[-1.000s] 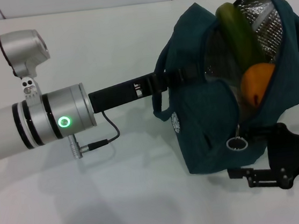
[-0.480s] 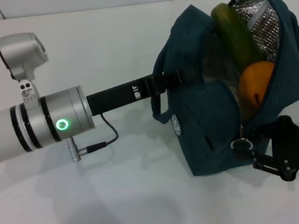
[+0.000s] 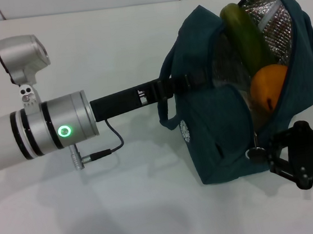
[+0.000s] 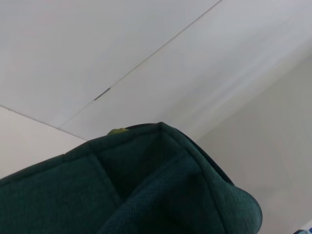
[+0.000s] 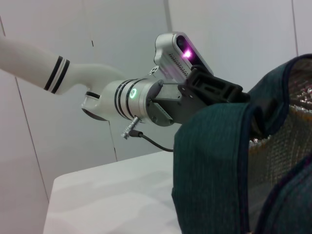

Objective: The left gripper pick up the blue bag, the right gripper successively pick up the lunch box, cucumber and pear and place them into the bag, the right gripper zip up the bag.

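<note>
Teal fabric of the blue bag [image 3: 213, 116] dominates, standing on the white table [image 3: 127, 210] with its mouth unzipped and foil lining showing. Left gripper [image 3: 167, 88] is clamped on the rim of the bag's opening. Cucumber [image 3: 243, 36] leans inside, pear [image 3: 269, 86] below it; lunch box hidden (presumably underneath). Packing looks done; zipping remains. Right gripper [image 3: 270, 150] sits at the ring pull [image 3: 255, 153], fingers nearly closed.
</note>
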Controlling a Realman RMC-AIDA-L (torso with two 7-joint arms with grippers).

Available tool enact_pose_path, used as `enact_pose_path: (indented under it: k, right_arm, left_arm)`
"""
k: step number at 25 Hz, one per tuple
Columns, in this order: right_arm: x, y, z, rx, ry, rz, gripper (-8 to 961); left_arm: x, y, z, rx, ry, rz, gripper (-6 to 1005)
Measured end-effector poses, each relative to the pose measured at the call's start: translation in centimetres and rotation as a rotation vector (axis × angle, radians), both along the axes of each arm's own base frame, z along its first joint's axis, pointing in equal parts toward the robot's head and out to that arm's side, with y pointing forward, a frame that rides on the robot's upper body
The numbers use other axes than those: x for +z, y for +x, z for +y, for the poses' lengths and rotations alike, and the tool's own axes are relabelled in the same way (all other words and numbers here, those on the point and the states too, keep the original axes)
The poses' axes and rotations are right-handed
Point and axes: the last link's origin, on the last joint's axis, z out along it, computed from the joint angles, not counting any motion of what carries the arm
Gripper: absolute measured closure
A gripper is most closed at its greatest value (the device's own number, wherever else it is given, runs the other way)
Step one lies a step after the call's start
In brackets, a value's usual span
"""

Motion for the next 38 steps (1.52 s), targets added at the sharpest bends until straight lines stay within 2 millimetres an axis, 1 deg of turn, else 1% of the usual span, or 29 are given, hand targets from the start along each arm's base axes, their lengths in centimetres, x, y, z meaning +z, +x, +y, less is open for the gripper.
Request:
enact_pose_path:
  k: [7,12,18,25,38]
  right_arm:
    - [0.18,0.1,-0.05,-0.001,-0.001,0.0,891]
    - [0.49,0.22,0.09,-0.01,0.013,0.005,840]
    - [0.69,0.54,-0.06,-0.017,0.015,0.0,801]
    - [0.76,0.68,-0.22,-0.022,0.019,0.001,806]
    - [0.85,0.62,-0.16,-0.015,0.039,0.003,880]
  left_arm:
    - [-0.02,-0.04,-0.04,0.001,-0.001,0.001,939]
    - [-0.02,-0.05,-0.04,0.001,-0.001,0.001,939]
    - [0.02,-0.06,-0.01,0.003,0.001,0.0,939]
    - [0.03,-0.06,0.0,0.002,0.003,0.0,939]
    - [0.02,-0.06,0.0,0.002,0.003,0.0,938]
